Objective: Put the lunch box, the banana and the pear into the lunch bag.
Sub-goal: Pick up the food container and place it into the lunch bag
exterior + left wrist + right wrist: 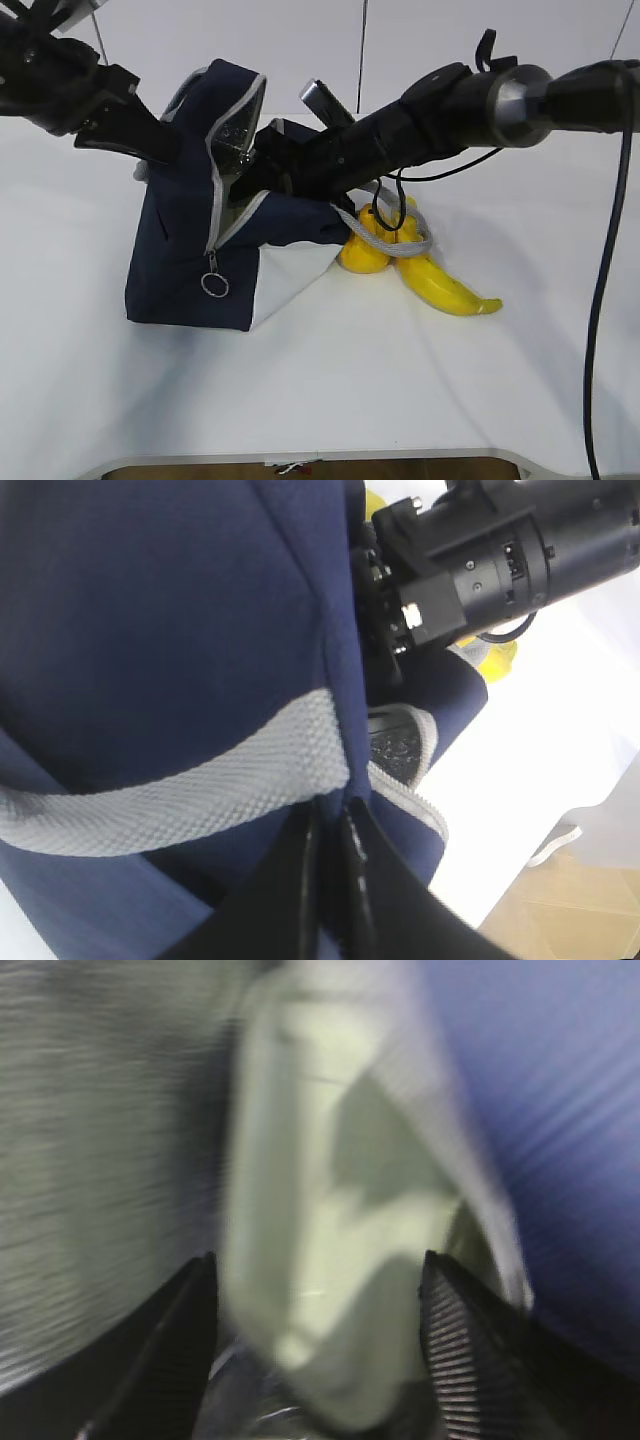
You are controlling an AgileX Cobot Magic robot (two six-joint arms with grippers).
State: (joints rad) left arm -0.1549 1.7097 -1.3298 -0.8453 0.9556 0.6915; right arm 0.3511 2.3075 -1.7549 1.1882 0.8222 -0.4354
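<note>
1. The right end effector (315,1350) is inside the lunch bag (185,260), its fingers either side of the pale green lunch box (340,1220). The right wrist view is blurred, but the fingers are opening to let go of the box. If it is let go while tilted, the box could wedge against the lining instead of lying flat.
2. The left end effector (330,880) is clenched on the bag's edge beside a grey handle (190,780), holding the mouth up. If that fabric slips, the opening may fold over the right arm.
3. The second handle (385,240) lies looped over the pear (362,252) and banana (440,280), which sit on the bench (320,390) touching the bag. Pulling the arm out could drag the strap and roll the fruit away.
4. A hard pull could tip the bag.
</note>
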